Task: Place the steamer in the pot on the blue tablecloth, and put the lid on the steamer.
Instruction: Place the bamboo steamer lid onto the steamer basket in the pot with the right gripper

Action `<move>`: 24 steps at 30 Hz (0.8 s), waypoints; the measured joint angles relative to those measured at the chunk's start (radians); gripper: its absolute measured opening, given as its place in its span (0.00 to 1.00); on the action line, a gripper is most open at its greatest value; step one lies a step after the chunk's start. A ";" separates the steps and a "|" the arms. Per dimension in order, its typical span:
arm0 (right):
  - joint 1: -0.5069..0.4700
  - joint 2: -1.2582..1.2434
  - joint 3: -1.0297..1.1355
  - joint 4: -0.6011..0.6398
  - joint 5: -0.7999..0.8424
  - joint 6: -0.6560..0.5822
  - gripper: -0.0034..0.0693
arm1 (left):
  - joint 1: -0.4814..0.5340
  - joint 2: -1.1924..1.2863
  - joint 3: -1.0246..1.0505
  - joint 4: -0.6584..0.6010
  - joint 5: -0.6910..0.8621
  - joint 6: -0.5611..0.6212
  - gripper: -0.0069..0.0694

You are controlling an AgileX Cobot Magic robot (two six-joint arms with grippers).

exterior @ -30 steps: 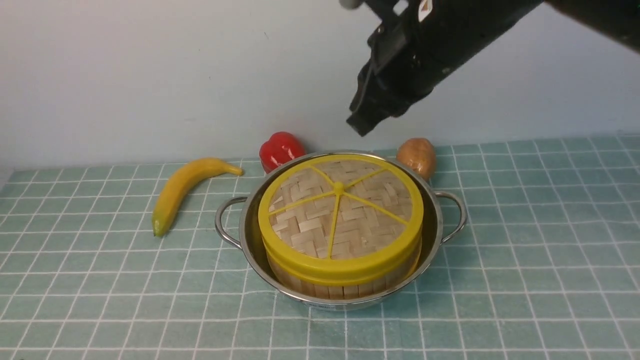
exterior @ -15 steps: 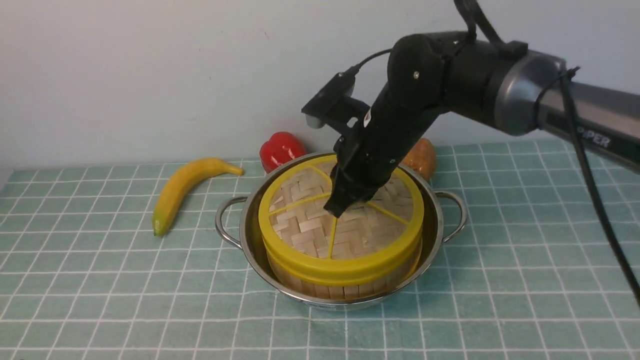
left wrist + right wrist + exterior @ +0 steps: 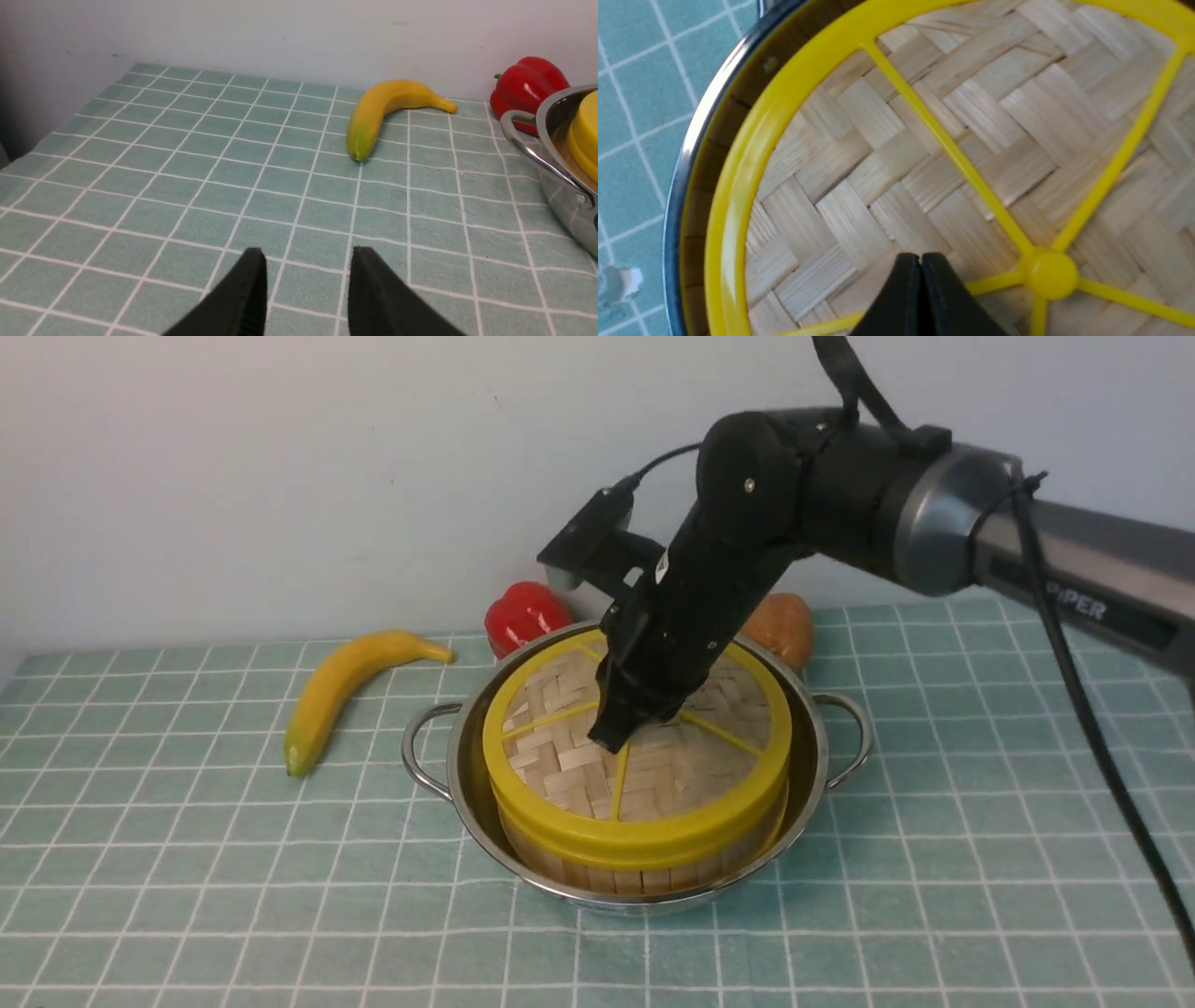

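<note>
With jaws pinched together, the right gripper (image 3: 611,739) should press gently beside the lid (image 3: 638,735) knob's seven o'clock, seating it flat on the steamer (image 3: 644,870)

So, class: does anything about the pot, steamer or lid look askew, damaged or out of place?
Nothing stands out. The lid sits level on the steamer inside the pot; the right end effector, shut, is at the lid's centre.

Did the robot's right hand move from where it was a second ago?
Yes. The right hand came down from high above and now sits shut over the lid, beside its knob.
</note>
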 joint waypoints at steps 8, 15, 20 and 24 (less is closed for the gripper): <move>0.000 -0.127 -0.140 0.029 0.064 0.018 0.05 | 0.000 0.000 0.000 0.000 0.000 0.000 0.41; 0.000 -0.112 -0.139 -0.020 0.072 0.030 0.06 | 0.000 0.000 0.000 0.000 0.000 0.000 0.41; 0.000 0.019 -0.124 -0.031 0.075 0.030 0.06 | 0.000 0.000 0.000 0.000 0.000 0.000 0.41; 0.000 0.104 -0.123 -0.021 0.078 0.032 0.06 | 0.000 0.000 0.000 0.000 0.000 0.000 0.41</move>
